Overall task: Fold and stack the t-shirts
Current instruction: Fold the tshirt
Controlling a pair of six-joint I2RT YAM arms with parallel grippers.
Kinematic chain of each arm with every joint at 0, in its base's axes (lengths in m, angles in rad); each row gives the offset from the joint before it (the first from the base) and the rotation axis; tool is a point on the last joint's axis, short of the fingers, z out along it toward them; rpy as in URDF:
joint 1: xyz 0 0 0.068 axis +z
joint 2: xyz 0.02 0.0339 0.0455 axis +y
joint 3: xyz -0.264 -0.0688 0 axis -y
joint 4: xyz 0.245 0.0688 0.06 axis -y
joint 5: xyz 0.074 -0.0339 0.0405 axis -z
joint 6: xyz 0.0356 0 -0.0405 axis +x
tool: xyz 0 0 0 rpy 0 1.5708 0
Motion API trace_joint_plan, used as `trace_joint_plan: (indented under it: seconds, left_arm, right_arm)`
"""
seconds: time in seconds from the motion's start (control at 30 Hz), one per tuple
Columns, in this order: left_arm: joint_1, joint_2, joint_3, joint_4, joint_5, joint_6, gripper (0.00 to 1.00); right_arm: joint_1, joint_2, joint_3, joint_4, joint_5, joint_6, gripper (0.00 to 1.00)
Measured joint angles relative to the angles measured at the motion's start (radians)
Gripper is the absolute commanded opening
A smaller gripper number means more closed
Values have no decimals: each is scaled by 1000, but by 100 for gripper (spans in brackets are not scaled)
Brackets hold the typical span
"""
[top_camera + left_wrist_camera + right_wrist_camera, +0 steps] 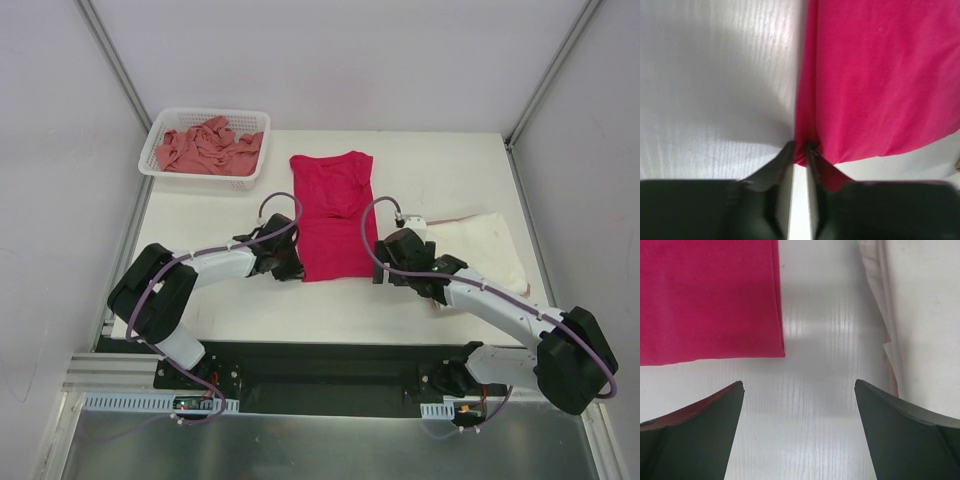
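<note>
1 magenta shirt (880,75) corner pinched in L jaws; R jaws wide.

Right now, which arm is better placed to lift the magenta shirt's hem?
Left. The left gripper pinches a hem corner of the magenta shirt; the right gripper hangs open over the table, gripping nothing.

Lighting is bright, diffuse and comes from overhead. In my left wrist view, the white surface (715,75) carries a broad glare patch; the magenta t-shirt (880,75) and my left pincer (800,148) appear soft and out of focus. In my right wrist view, a glare streak crosses the surface. The top view is sharp, with faint shadows beneath my arms.
</note>
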Motion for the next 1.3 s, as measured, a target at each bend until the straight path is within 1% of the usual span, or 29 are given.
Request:
trace_joint_plan:
  seconds: [0.03, 0.07, 0.2, 0.3, 0.53, 0.7, 0.73, 0.9, 0.97, 1.03, 1.1, 1.13, 1.2, 1.3]
  left_arm:
    - [0, -3, -6, 2, 5, -3, 1]
    - [0, -5, -11, 0, 11, -6, 0]
    - [0, -9, -17, 1, 24, -10, 0]
    - [-2, -11, -23, 6, 35, -10, 0]
    - [-12, -52, -82, 48, 66, -12, 0]
    - [-13, -74, -107, 56, 73, -16, 0]
    - [-13, -74, -107, 56, 74, -16, 0]
    - [-13, -81, -116, 62, 74, -18, 0]
    - [-13, -89, -123, 64, 74, -18, 0]
    - [-13, -96, -131, 64, 74, -18, 0]
    - [-22, -105, -136, 64, 72, -18, 0]
    - [-32, -111, -138, 63, 71, -18, 0]
    - [-55, -127, -142, 62, 65, -17, 0]
    - [-93, -167, -155, 62, 58, -18, 0]
  right_arm:
    - [0, 7, 5, -1, -2, 2, 98]
    - [0, 15, 10, -1, -4, 4, 99]
    - [-13, 72, 38, -1, -37, 18, 99]
    - [-41, 115, 60, -1, -84, 27, 94]
    - [-108, 188, 89, 13, -224, 43, 68]
    - [-111, 240, 96, 20, -261, 43, 58]
    - [-111, 250, 97, 18, -261, 43, 53]
    - [-112, 314, 124, -3, -242, 43, 45]
    - [-113, 336, 129, -6, -234, 43, 34]
    - [-114, 348, 135, -13, -231, 40, 17]
    - [-116, 359, 144, -24, -237, 37, 11]
    - [-118, 360, 146, -23, -253, 40, 5]
    - [-119, 360, 146, -23, -276, 37, 1]
    - [-117, 342, 130, -24, -320, 39, 1]
